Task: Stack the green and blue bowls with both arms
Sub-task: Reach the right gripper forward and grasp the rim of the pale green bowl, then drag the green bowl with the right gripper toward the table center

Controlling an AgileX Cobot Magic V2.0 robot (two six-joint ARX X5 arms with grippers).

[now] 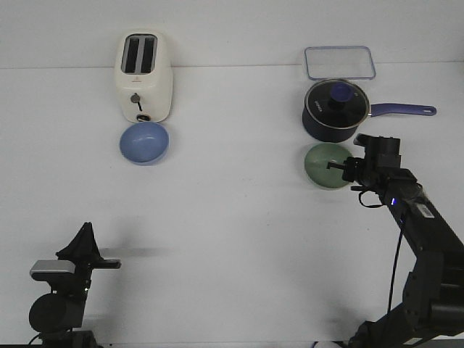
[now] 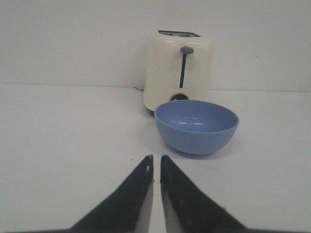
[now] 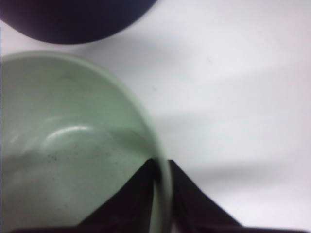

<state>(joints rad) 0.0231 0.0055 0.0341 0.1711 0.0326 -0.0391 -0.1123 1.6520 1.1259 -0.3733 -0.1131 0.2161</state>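
The white table (image 1: 239, 239) carries a toaster (image 1: 143, 76), blue bowl (image 1: 143, 142), green bowl (image 1: 325, 164), saucepan (image 1: 336, 110) and clear lid (image 1: 339, 62).

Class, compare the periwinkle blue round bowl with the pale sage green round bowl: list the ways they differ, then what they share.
The periwinkle blue round bowl is blue; the pale sage green round bowl is green. The blue bowl sits in front of the cream toaster, the green bowl in front of the dark blue lidded saucepan. The right gripper straddles the green bowl's rim; the left gripper is apart from the blue bowl. Both are upright, empty and similar in size.
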